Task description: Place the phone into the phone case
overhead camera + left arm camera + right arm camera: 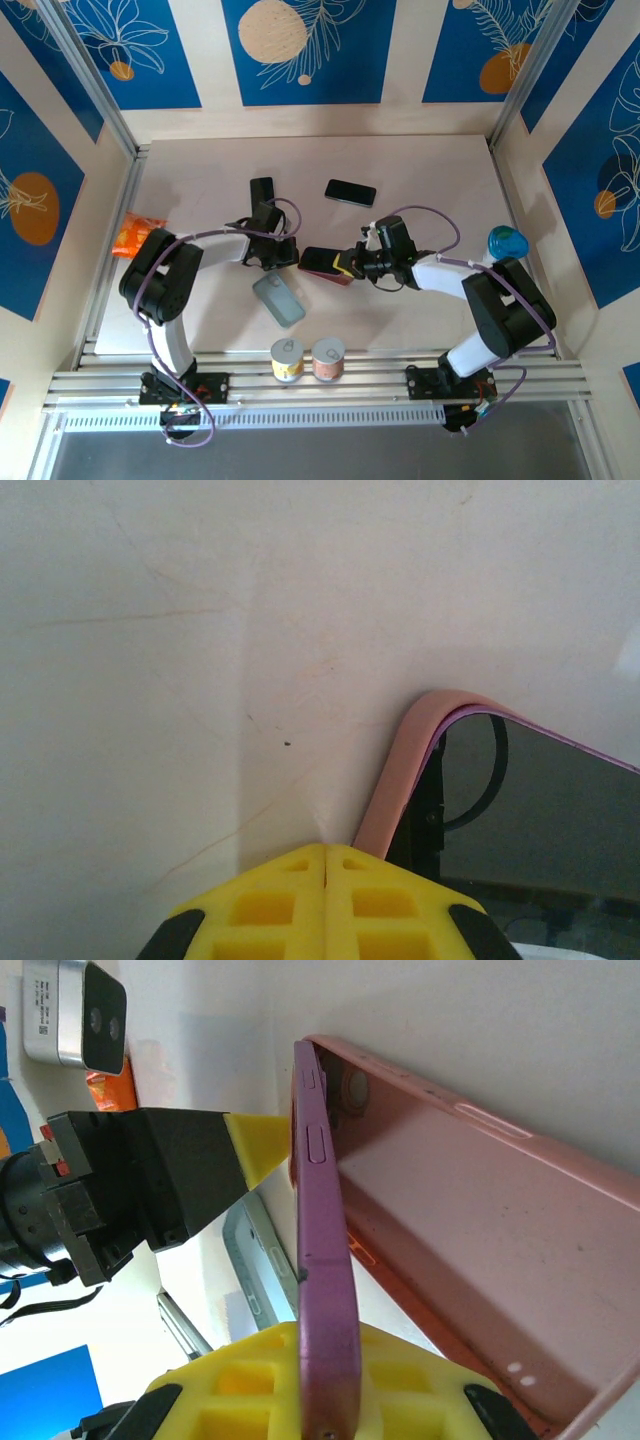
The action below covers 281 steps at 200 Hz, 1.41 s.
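phone (322,1260): purple, stiff, slick, likely light; tilted edge-on into pink case (480,1250) on tabletop (150,680) | right gripper (322,1355) jaws clamped across its end | left gripper (326,858) jaws shut, empty, beside case corner | best held by side edges

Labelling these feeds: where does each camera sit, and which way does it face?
Top external: above and behind, looking down on the table; left arm, right arm show.
Left wrist: on the left gripper, shut, facing the pink case.
Right wrist: on the right gripper, looking along the phone it grips.
Shared: both wrist views see the pink case.
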### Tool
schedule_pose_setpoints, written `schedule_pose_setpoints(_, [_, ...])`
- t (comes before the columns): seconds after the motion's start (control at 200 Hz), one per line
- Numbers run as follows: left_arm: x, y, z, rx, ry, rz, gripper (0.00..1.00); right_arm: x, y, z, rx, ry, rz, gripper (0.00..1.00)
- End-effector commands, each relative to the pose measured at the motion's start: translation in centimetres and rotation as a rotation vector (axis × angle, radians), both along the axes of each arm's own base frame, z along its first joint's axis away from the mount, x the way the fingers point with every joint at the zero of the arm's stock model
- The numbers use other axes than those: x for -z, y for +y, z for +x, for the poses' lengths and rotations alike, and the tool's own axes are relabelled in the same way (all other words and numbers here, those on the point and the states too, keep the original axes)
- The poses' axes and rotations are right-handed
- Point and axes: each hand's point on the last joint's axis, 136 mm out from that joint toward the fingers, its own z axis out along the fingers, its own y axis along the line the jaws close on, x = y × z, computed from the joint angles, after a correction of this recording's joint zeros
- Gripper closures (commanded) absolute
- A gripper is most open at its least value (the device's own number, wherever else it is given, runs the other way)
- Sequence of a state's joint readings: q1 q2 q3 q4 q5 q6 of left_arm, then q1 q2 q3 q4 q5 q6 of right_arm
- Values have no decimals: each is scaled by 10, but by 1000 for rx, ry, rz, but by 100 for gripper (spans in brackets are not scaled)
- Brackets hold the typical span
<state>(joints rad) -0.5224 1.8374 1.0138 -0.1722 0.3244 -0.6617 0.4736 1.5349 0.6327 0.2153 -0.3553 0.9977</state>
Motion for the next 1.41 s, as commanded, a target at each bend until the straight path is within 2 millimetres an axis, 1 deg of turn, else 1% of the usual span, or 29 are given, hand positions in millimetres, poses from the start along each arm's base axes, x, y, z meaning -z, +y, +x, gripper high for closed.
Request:
schedule_pose_setpoints(0.0, [-1,-26,-42,96,100,-65,100,30,-6,-5,26,66,-82,100])
schedule_pose_setpoints(0.14, [-6,-28,-43,89,96,-88,100,26,-11,-5,30,105,-65,100])
schedule_pose_setpoints(0.355, [-9,-32,-48,91,97,-98,100,21,-16,-3,1,107,-61,100])
schedule_pose_setpoints(0.445, [-9,-33,-51,88,100,-108,100,15,-17,0,-6,104,-36,100])
schedule_pose_setpoints(0.63, [-13,-36,-53,78,94,-128,100,10,-16,3,-28,112,-26,100])
schedule_pose_setpoints(0.815, [-17,-45,-56,84,94,-148,100,9,-16,7,-44,111,-32,100])
schedule_pose_setpoints(0.94, [-19,-51,-58,93,94,-164,100,14,-17,8,-50,110,-50,100])
schedule_pose_setpoints(1.02, [-22,-48,-55,94,72,-152,100,18,-18,8,-58,105,-65,100])
schedule_pose_setpoints(1.155, [-38,-42,-40,88,37,-156,100,27,-22,7,-69,102,-98,100])
schedule_pose_setpoints(1.31, [-56,-31,-18,68,-11,-157,100,28,-23,7,-85,102,-95,100])
schedule_pose_setpoints(1.401, [-60,-28,-9,77,-37,-120,100,29,-23,7,-93,103,-98,100])
